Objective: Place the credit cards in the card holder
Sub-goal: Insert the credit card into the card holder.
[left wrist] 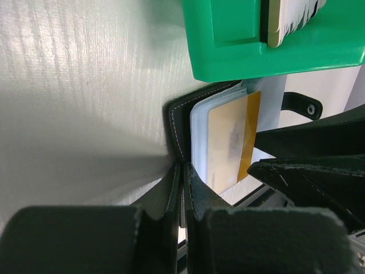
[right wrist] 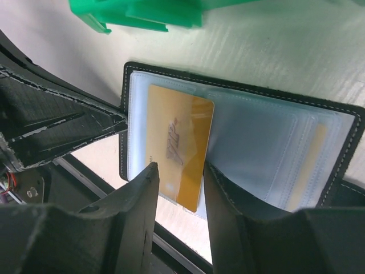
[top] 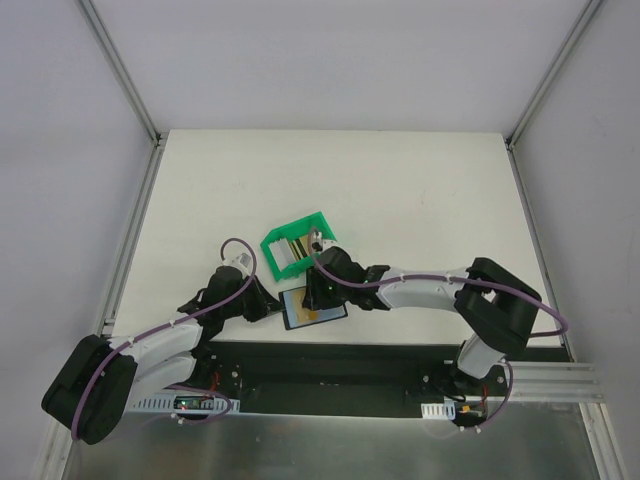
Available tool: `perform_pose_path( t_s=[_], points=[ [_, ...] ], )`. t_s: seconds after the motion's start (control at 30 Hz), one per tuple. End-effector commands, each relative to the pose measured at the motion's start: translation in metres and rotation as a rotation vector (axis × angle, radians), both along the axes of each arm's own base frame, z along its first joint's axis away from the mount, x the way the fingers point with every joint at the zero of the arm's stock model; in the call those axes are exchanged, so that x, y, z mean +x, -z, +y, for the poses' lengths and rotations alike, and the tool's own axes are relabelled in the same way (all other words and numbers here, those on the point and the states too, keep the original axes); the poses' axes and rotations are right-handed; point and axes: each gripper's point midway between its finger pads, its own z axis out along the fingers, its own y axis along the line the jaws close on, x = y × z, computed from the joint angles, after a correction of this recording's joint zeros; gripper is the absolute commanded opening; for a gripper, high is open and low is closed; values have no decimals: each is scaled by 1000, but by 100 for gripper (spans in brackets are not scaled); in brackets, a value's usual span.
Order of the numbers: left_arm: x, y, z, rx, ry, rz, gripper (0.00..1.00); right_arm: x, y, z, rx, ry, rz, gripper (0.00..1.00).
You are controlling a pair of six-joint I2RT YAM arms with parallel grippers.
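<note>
My left gripper (left wrist: 182, 171) has its jaws pressed together on the black stitched edge of the card holder (right wrist: 251, 131), clamping the holder at its left side. The holder lies opened flat on the white table (top: 400, 200), close to the near edge and just in front of the green bin (left wrist: 274, 51). Its clear sleeves face up.

My right gripper (right wrist: 181, 177) has its jaws partly apart. A gold card (right wrist: 177, 131) lies between them, over the holder's left half. The card's near end does not stick out past the holder's edge. In the right wrist view each fingertip meets one long edge of the card. I cannot tell whether they pinch it or only flank it, nor whether the card's far end is inside a sleeve or resting on top.

Only the right wrist view shows a second card (right wrist: 311, 165), tan and hazy behind the plastic of a sleeve on the holder's right half. That view also shows the left gripper's fingers biting the holder's edge from the side.

Only the left wrist view shows the holder's black tab (left wrist: 302, 105) with its snap. It also shows a stack of cards (left wrist: 285, 17) standing on edge in the bin.

The top view shows both arms meeting over the holder, but the jaws are too small there to read.
</note>
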Motion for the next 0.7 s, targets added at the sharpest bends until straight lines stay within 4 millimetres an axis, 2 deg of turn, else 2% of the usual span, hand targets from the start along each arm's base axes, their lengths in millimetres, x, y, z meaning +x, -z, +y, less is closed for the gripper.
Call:
perform_pose_path(
  t_s=[0.0, 0.23, 0.47, 0.6, 0.67],
  points=[
    [-28, 36, 25, 128, -8, 130, 0, -5, -15, 22, 58, -58, 11, 39],
    [-27, 35, 24, 126, -7, 129, 0, -10, -16, 39, 92, -94, 46, 39],
    [-27, 35, 24, 125, -9, 128, 0, -13, -21, 48, 126, -124, 60, 39],
    [-26, 34, 24, 124, -9, 123, 0, -7, -23, 37, 90, -95, 20, 40],
    [-26, 34, 24, 124, -9, 122, 0, -2, -32, 29, 72, -78, -24, 40]
  ],
)
